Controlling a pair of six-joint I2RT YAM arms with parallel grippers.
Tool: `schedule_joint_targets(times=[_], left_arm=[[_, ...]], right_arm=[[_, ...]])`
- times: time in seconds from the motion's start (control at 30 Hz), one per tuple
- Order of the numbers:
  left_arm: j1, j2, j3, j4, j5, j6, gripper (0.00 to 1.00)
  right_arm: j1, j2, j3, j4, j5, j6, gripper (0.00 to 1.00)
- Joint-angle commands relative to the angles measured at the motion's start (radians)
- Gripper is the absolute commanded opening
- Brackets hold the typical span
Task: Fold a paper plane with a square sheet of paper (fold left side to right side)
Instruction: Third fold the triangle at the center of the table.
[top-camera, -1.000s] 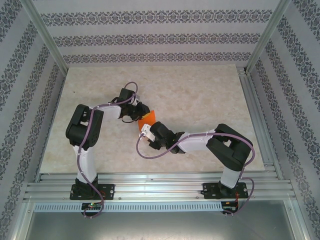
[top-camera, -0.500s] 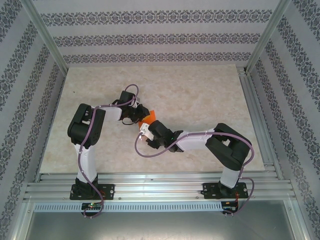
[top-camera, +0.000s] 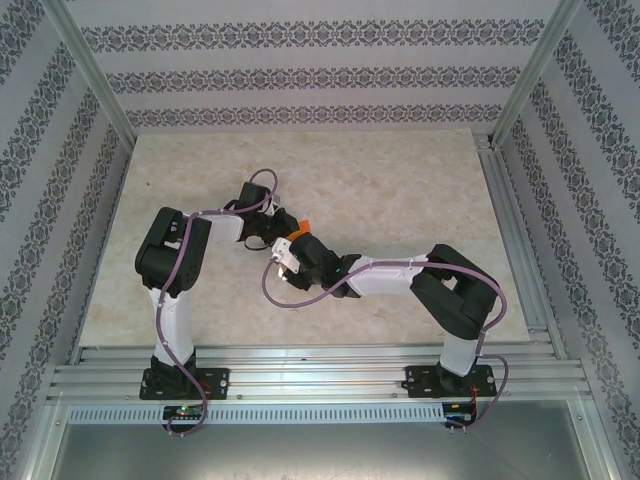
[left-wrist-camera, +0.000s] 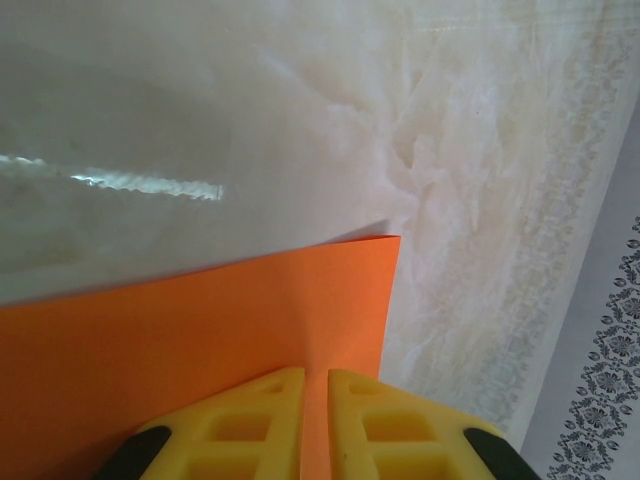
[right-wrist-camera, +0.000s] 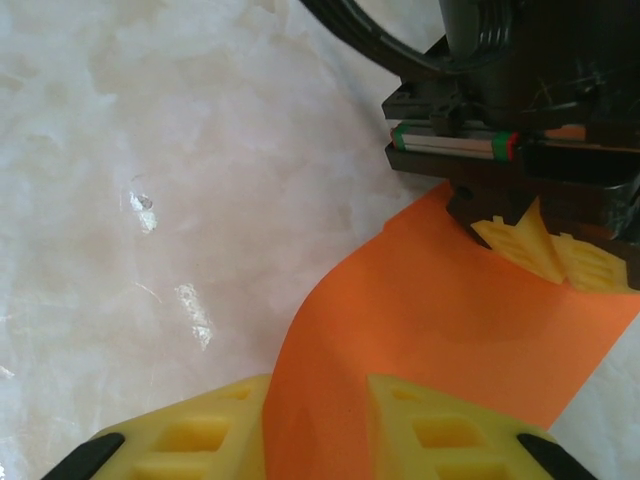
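A: Status on the left end effector (left-wrist-camera: 315, 385)?

B: Fingers nearly together, closing on the near edge of the square sheet of paper (left-wrist-camera: 200, 340). The corner beyond it lies flat on the surface (left-wrist-camera: 300, 120).

A: And the right end effector (right-wrist-camera: 318, 400)?

B: Fingers stand apart, with the sheet (right-wrist-camera: 440, 320) running through the gap. It doesn't look like a pinch. The paper bows up in a curve from there toward the left end effector (right-wrist-camera: 545, 245), which is closing on the far edge.

A: What changed over the last second?

B: In the top view the right end effector (top-camera: 297, 243) has slid up and left until it sits right against the left one (top-camera: 283, 228). A second ago a clear orange patch showed between them. Now just a sliver of the sheet (top-camera: 302, 229) peeks out by the wrists, mid-surface (top-camera: 400, 180).

A: So what's it mean for the task?

B: Probably mid-fold. The two edges are being brought closer, so the sheet is doubling over, but it's bowed with no crease pressed yet. Alignment can't be checked because the arms cover most of it.

A: Risk?

B: If the left clamp drags, the edges go skew.
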Motion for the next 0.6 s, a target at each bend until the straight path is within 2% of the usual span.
schedule_joint_targets(times=[0.0,0.43,0.57], left_arm=[[-0.007,0.02,-0.018,0.0,-0.026,0.019,0.15],[-0.009,0.025,-0.012,-0.016,-0.03,0.035,0.15],[-0.01,0.026,-0.008,-0.021,-0.03,0.039,0.15]], right_arm=[[0.011,-0.016,0.014,-0.035,-0.038,0.0,0.27],[-0.028,-0.043,0.035,-0.094,-0.146,0.041,0.05],[-0.058,-0.037,0.055,-0.119,-0.174,0.053,0.02]])
